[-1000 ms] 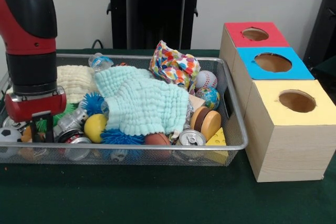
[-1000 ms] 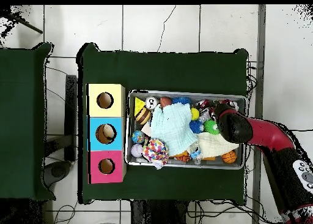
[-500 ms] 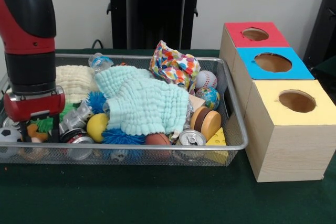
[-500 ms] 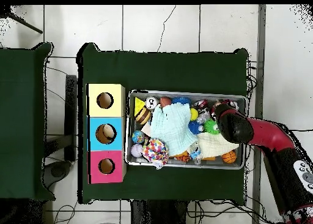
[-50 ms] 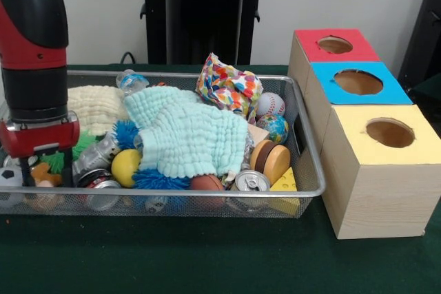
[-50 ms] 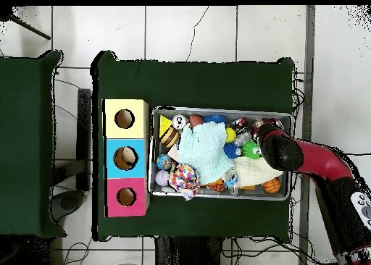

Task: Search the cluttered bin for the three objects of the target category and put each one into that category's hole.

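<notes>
Even, soft indoor light, faint shadows beneath the bin, no glare, focus mostly crisp.

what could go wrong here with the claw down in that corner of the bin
The claw sits low among packed items, so it may pinch a neighbour such as the silver can or yellow ball instead of one target. It is also near the wire bin's end wall and could snag. The mint cloth may hide targets.
</notes>
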Robot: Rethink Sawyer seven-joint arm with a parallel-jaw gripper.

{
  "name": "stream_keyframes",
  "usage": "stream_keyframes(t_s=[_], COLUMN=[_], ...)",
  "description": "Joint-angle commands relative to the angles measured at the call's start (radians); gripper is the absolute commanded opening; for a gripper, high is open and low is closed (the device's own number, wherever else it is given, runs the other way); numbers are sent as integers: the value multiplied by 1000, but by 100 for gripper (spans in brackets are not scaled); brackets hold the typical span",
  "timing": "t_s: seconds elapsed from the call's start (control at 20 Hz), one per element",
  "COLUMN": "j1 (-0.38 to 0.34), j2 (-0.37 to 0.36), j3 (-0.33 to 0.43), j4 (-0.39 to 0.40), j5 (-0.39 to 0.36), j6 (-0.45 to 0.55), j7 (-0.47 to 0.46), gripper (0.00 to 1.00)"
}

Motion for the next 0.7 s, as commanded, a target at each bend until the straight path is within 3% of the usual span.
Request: stream_keyframes(t_s=[0.05, 0.4, 0.7], j1=[-67, -77, -37], j2=[22, 56, 100], j3=[38, 21, -8], j4=[-28, -27, -28], j5=[-33, -83, -92], j6=[93, 49, -13], j7=[-105, -95, -11], gripper=[100, 100, 100])
